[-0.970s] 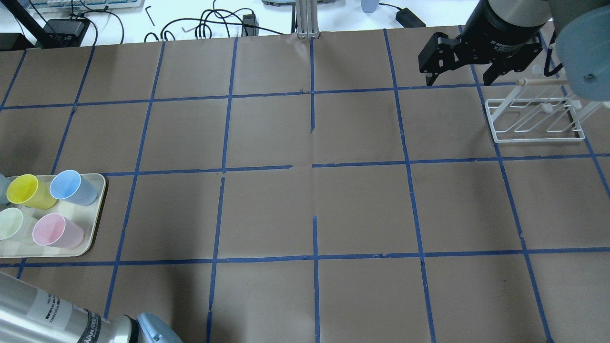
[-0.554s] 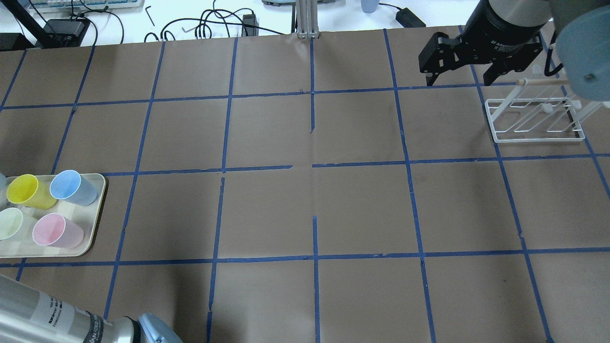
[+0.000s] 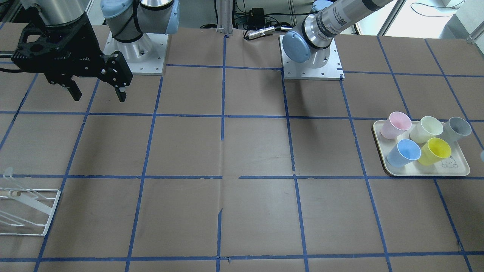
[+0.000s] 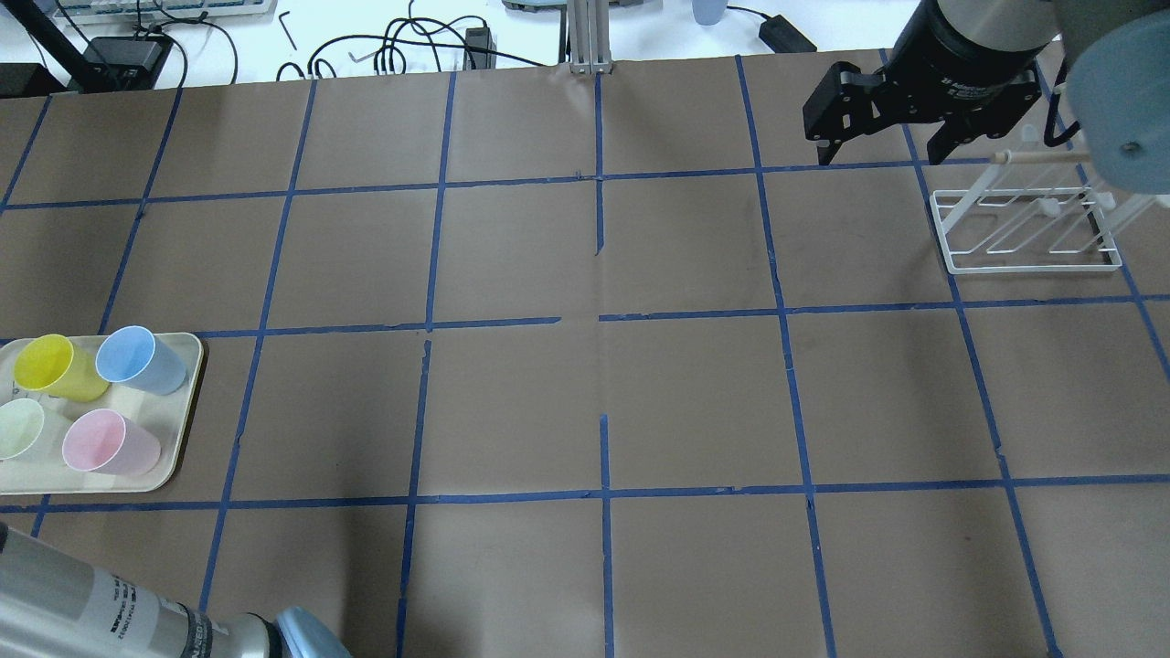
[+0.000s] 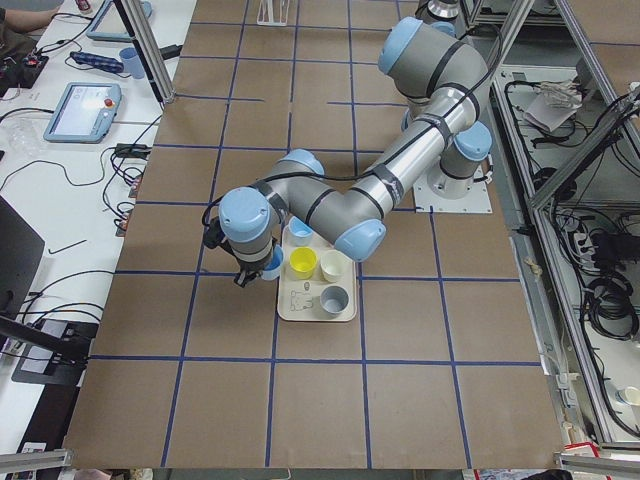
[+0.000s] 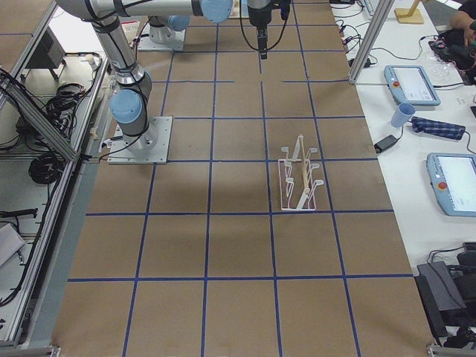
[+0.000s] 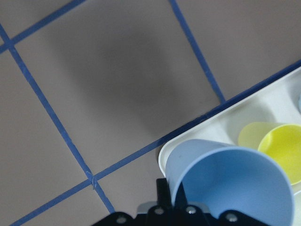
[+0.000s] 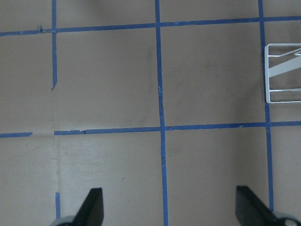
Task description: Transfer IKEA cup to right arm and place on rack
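Left gripper [image 5: 250, 269] is closed on the small icy-blue tapered plastic cup [image 7: 225, 183], held over the corner of the cream rounded tray [image 7: 254, 113] with its mouth tipped towards the wrist camera. Overhead, the right gripper [image 4: 882, 151] waits wide open at 1 o'clock, the white wire rack [image 4: 1033, 265] just beside it. The brown taped surface [image 4: 585, 402] between looks roomy enough for the hand-over.

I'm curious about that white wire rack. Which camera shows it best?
The exterior right view: the whole rack stands unobstructed, prongs visible. Overhead, the right arm hides one end. The front-facing view cuts it off at the edge, and the right wrist camera catches just one corner.
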Action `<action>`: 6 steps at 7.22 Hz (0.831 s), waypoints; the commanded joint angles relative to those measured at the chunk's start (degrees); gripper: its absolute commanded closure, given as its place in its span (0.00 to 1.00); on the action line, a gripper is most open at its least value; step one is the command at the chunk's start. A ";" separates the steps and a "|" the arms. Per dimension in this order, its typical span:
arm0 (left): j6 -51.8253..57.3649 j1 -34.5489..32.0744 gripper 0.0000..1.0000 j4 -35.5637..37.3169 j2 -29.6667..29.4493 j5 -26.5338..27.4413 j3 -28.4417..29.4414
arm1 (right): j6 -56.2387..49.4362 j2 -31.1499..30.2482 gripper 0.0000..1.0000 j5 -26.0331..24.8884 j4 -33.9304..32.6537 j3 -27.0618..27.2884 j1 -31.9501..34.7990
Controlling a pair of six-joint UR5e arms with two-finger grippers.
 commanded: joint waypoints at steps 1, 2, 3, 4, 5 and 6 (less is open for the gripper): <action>-6.80 -2.25 1.00 -20.97 3.01 -16.05 0.02 | -0.16 0.08 0.00 -0.18 0.08 0.00 0.35; -11.64 -4.96 1.00 -26.63 4.24 -18.89 0.10 | -0.59 0.16 0.00 -0.09 0.17 -0.09 0.09; -14.65 -8.21 1.00 -33.13 5.30 -21.71 -0.42 | 0.10 -0.10 0.00 -0.01 0.43 -0.61 0.35; -18.68 -11.55 1.00 -38.15 6.18 -27.39 -0.60 | 0.11 0.08 0.00 -0.27 1.48 0.08 0.18; -20.64 -16.02 1.00 -42.03 6.80 -32.23 -1.56 | -0.15 0.16 0.00 0.43 3.40 -0.09 -0.09; -20.83 -19.55 1.00 -42.42 7.93 -35.33 -4.87 | -0.07 -0.10 0.00 0.43 4.38 0.17 0.00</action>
